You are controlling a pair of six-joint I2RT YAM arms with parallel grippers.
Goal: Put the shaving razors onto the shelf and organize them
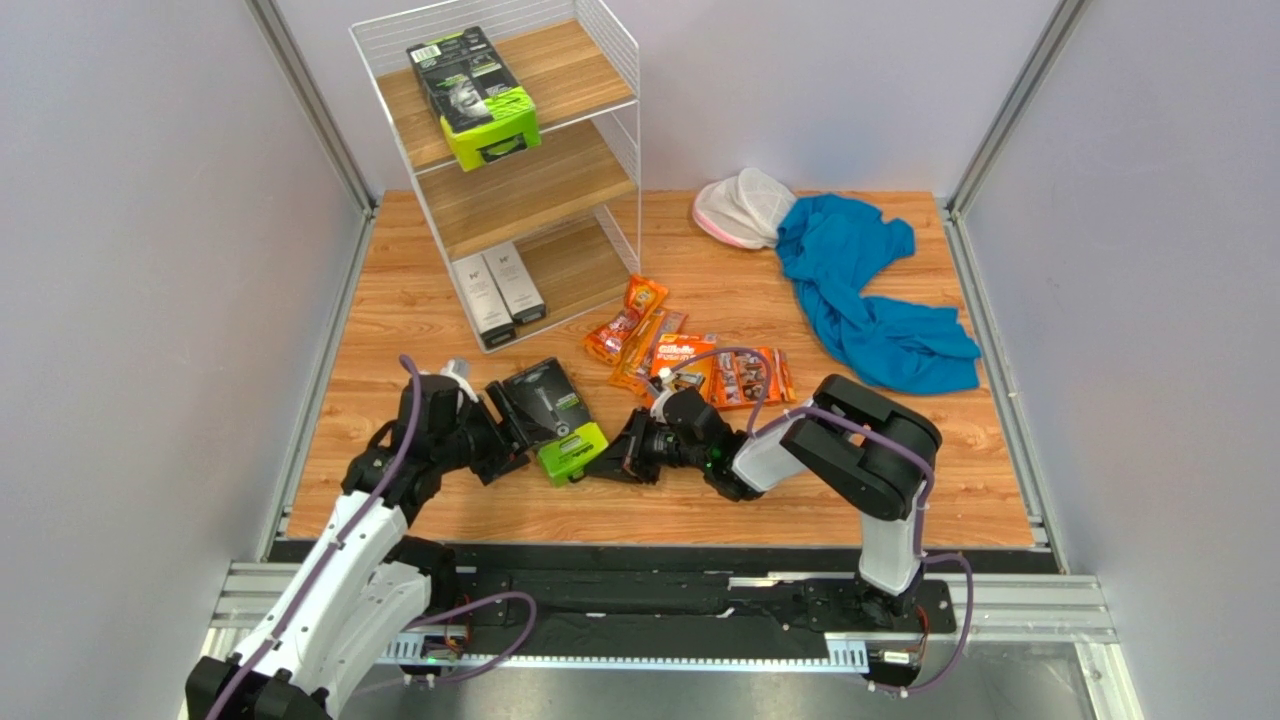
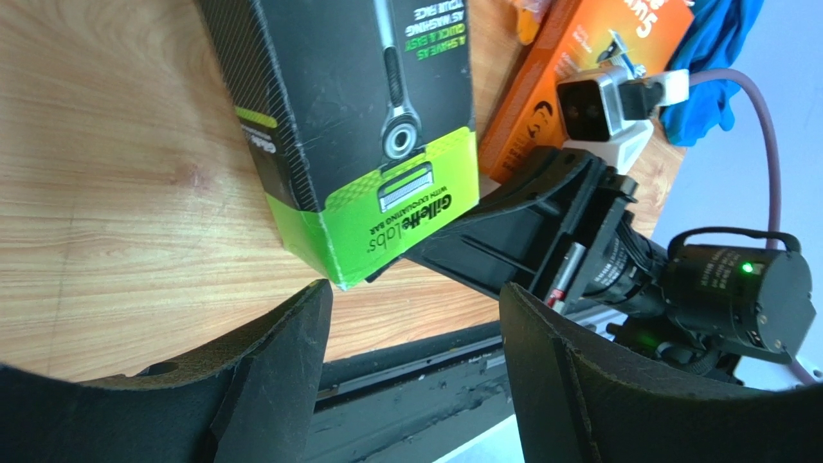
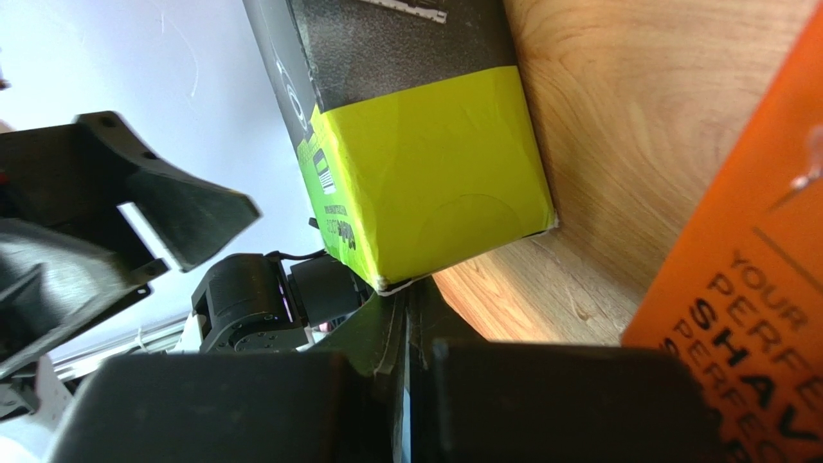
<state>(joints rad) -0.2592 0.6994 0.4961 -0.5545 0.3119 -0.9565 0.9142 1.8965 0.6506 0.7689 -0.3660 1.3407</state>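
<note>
I observe: left fingers (image 2: 280, 367) apart, empty, near the Gillette Labs razor pack (image 2: 357, 106); right fingers (image 3: 241, 405) pressed together at its lime-green corner.

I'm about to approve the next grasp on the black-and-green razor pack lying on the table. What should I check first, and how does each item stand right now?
1. left gripper open: ok, jaws apart.
2. black-and-green razor pack inside its jaws: not ok, it lies ahead of them.
3. right gripper clear of the pack: not ok, it is shut with its tips at the green corner.
4. Pack flat on the table: cannot tell.
5. Room on the shelf top tier: ok, bare wood beside the second black pack.
</note>
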